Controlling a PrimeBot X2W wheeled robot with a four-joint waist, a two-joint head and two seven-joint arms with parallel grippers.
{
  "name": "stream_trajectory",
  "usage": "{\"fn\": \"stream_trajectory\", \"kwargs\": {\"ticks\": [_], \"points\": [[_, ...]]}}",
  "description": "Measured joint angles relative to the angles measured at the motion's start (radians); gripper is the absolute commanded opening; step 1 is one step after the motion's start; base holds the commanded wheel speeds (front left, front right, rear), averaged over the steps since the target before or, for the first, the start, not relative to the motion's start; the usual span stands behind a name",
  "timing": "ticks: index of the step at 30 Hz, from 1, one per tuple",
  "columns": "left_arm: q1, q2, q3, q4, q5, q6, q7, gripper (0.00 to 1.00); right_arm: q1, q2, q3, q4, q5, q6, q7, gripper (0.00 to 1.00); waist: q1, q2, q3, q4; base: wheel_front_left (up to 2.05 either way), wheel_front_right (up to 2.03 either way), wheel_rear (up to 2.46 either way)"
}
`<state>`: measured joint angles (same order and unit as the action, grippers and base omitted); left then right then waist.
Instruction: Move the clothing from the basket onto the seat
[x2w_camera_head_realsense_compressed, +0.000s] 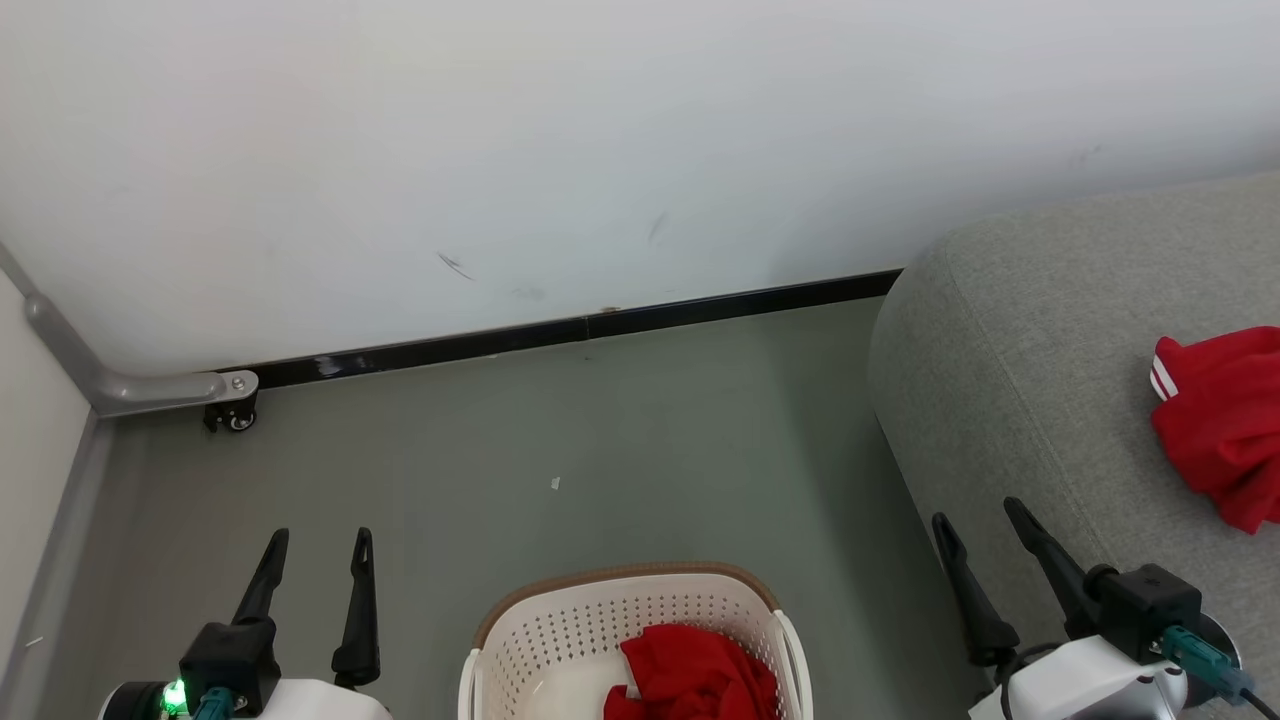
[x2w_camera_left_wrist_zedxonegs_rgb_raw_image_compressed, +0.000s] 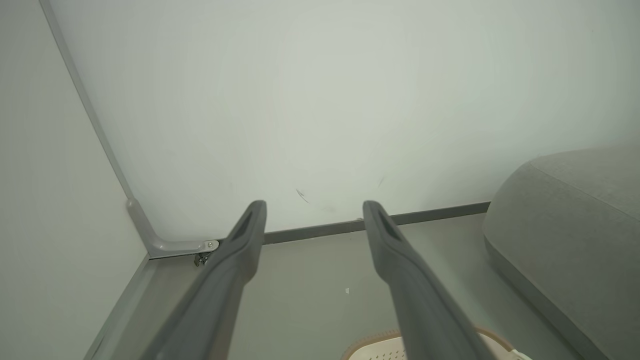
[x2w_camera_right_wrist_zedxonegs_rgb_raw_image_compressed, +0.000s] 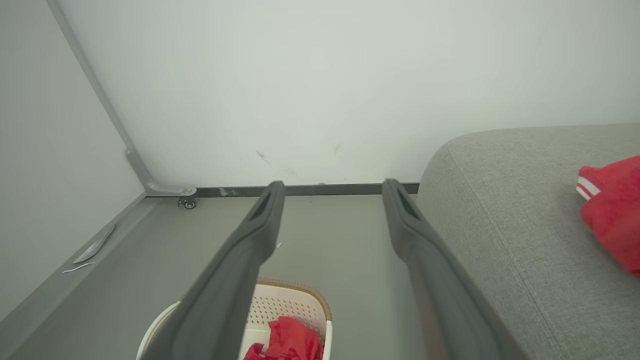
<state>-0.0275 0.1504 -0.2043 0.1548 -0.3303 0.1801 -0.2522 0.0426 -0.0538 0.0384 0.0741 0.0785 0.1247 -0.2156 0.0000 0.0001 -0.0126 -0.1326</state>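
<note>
Since clothing (x2w_camera_head_realsense_compressed: 695, 672) lies bunched in basket (x2w_camera_head_realsense_compressed: 520, 612) on floor (x2w_camera_head_realsense_compressed: 560, 440), low centre of head view, expect soft, light, floppy load; likely drapes and trails on lift. Best hold, by judgement: pinch raised fold at top of heap, deep enough to avoid slip. Second red garment (x2w_camera_head_realsense_compressed: 1225, 430) already on seat (x2w_camera_head_realsense_compressed: 1040, 350). Left gripper (x2w_camera_head_realsense_compressed: 321, 534) and right gripper (x2w_camera_head_realsense_compressed: 975, 512) both spread wide, holding nothing.

A cream-white perforated basket (x2w_camera_head_realsense_compressed: 530, 640) with a brown rim band stands on the floor (x2w_camera_head_realsense_compressed: 600, 450), holding a crumpled red garment (x2w_camera_head_realsense_compressed: 695, 675) toward its right side. Near it on the right is the rounded light grey seat (x2w_camera_head_realsense_compressed: 1030, 360), where a second red garment (x2w_camera_head_realsense_compressed: 1225, 430) with white striped trim lies bunched.
</note>
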Motion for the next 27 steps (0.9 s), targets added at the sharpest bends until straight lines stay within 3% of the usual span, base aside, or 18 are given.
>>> {"fn": "stream_trajectory", "kwargs": {"ticks": [27], "points": [[-0.131,0.018,-0.101,0.070,0.069,-0.088,0.023,1.00,-0.053,-0.018,0.004,-0.124,0.001,0.000,0.022,1.00,0.0000,0.0000,0.138,-0.007,0.00,0.00,0.00]]}}
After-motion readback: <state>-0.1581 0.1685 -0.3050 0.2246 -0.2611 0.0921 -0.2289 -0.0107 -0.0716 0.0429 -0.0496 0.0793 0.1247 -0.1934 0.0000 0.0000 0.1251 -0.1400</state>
